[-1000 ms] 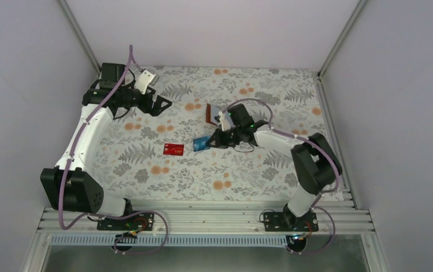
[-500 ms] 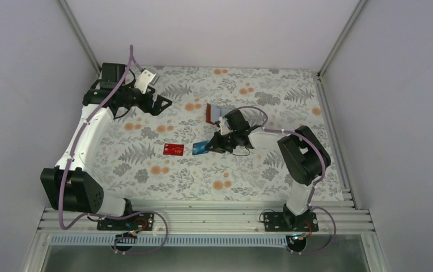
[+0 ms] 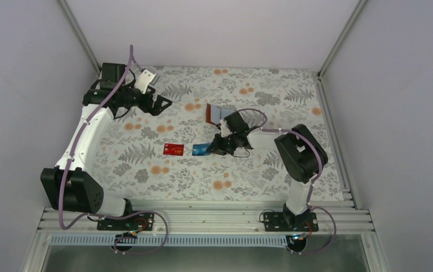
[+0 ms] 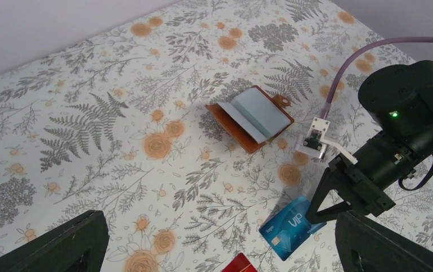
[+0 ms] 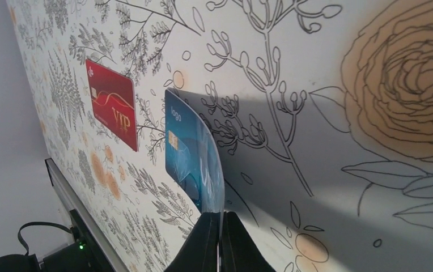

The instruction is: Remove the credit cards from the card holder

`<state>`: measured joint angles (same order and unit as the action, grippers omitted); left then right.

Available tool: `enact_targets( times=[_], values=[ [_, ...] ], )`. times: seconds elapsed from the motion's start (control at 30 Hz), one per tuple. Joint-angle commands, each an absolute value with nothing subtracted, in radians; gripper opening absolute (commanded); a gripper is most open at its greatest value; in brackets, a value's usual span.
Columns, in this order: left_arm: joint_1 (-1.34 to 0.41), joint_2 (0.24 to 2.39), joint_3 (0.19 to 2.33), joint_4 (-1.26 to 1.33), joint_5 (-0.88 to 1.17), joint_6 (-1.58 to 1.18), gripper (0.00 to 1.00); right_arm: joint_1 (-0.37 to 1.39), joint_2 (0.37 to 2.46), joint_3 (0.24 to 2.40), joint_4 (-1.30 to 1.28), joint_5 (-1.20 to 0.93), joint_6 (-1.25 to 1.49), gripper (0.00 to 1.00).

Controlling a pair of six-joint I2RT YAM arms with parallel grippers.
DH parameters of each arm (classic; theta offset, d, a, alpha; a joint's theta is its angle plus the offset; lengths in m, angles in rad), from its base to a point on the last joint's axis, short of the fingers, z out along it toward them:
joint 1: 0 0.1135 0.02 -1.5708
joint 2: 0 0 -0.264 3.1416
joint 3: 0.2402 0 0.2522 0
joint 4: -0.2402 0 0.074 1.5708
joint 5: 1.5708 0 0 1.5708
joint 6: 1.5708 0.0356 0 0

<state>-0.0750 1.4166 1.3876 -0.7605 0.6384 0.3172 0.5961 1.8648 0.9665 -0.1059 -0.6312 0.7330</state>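
The brown card holder (image 3: 213, 113) lies open on the flowered cloth, its pale grey-blue pockets up; it also shows in the left wrist view (image 4: 251, 118). My right gripper (image 3: 210, 148) is low over the cloth in front of it, shut on one end of a blue card (image 5: 191, 153). The card bends, and its far end rests on the cloth. A red card with gold lettering (image 3: 173, 149) lies flat just left of the blue card (image 3: 200, 149). My left gripper (image 3: 166, 103) is open and empty, raised at the back left. Other cards are hidden.
The flowered cloth (image 3: 242, 175) covers the table between white walls. A metal rail (image 3: 203, 218) runs along the near edge. The right arm's purple cable (image 4: 350, 62) loops above its wrist, close to the holder.
My right gripper has moved down with the blue card. The left arm and the holder have not moved.
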Motion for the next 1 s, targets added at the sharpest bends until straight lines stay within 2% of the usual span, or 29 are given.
enact_targets(
  times=[0.0, 0.07, 0.4, 0.53, 0.67, 0.77, 0.83, 0.97],
  values=[
    [-0.074, 1.405, 1.399, -0.762, 0.649, 0.315, 1.0, 0.596, 1.886, 0.953, -0.139, -0.578, 0.744, 0.09],
    [-0.074, 1.405, 1.399, -0.763, 0.65, 0.316, 1.0, 0.595, 1.877, 0.953, -0.146, -0.563, 0.743, 0.17],
    [-0.074, 1.411, 1.405, -0.773, 0.656, 0.323, 1.0, 0.596, 1.807, 0.971, -0.24, -0.491, 0.727, 0.35],
    [-0.074, 1.416, 1.405, -0.775, 0.666, 0.325, 1.0, 0.596, 1.706, 1.018, -0.36, -0.382, 0.691, 0.43],
    [-0.074, 1.413, 1.385, -0.76, 0.676, 0.311, 1.0, 0.587, 1.631, 1.16, -0.541, -0.192, 0.593, 0.57],
    [-0.074, 1.408, 1.337, -0.705, 0.712, 0.243, 1.0, 0.514, 1.602, 1.211, -0.579, -0.116, 0.539, 0.63],
    [-0.074, 1.412, 1.304, -0.657, 0.726, 0.177, 1.0, 0.442, 1.606, 1.223, -0.55, -0.155, 0.509, 0.65],
    [-0.075, 1.469, 1.272, -0.58, 0.745, 0.046, 1.0, 0.355, 1.749, 1.345, -0.566, -0.189, 0.439, 0.67]
  ],
)
